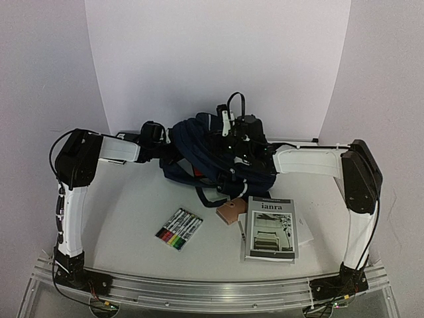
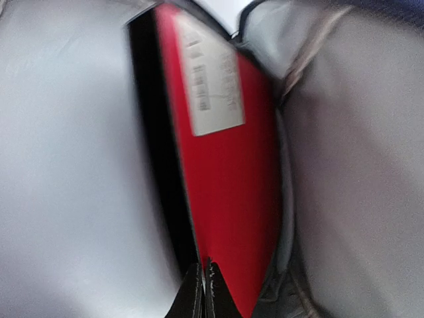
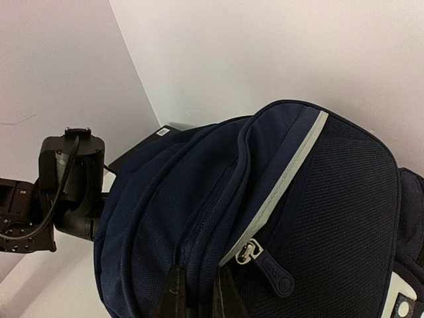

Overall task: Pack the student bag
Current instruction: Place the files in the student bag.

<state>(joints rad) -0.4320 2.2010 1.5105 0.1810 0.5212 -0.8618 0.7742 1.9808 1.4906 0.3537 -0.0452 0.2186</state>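
Navy-blue mesh student bag, grey-striped

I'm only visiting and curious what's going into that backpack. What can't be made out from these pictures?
Top view: the left jaws, hidden inside the student bag.
Left wrist view: the white label on the red folder, too blurred to read.
Right wrist view: the white patch, cut off by the corner.
Top view: the tan object beside the book, too small to identify.
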